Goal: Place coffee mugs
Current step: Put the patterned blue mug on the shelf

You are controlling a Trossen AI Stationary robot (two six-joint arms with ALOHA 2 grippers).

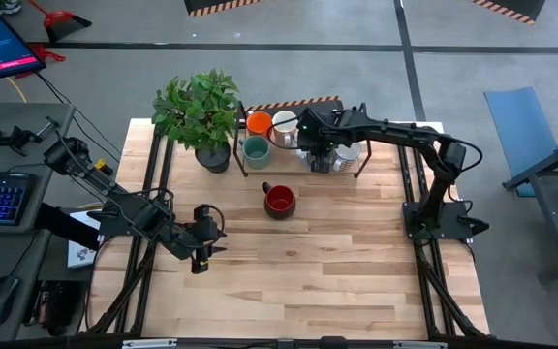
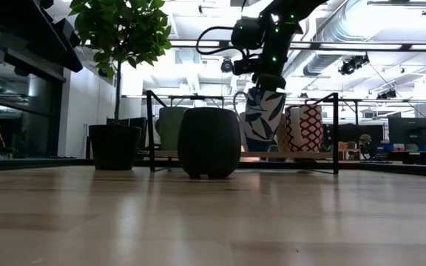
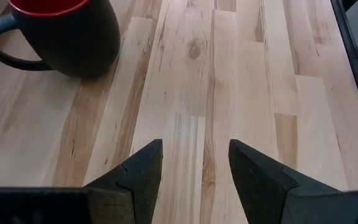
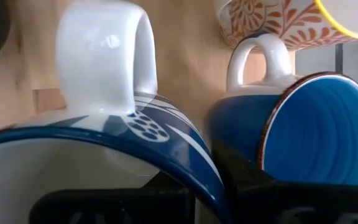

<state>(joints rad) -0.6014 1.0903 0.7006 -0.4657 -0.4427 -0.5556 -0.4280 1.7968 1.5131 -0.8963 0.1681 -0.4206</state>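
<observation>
A white mug with a blue pattern hangs in my right gripper over the black wire rack at the table's far side. In the rack stand an orange mug, a white mug, a teal-green mug, a blue mug and a red-and-white patterned mug. A dark mug with a red inside stands on its base on the table in front of the rack. My left gripper is open low over bare wood, near and left of that mug. My right gripper holds the blue-patterned mug by its rim, to one side of the white handle. One finger is inside the mug and one outside. The fingers come from above, pointing down. Whether the mug's base rests on the rack shelf, I cannot tell.
A leafy plant in a dark pot stands at the rack's left end. The rack's wire frame rises around the mugs. Bare wood stretches across the near half of the table.
</observation>
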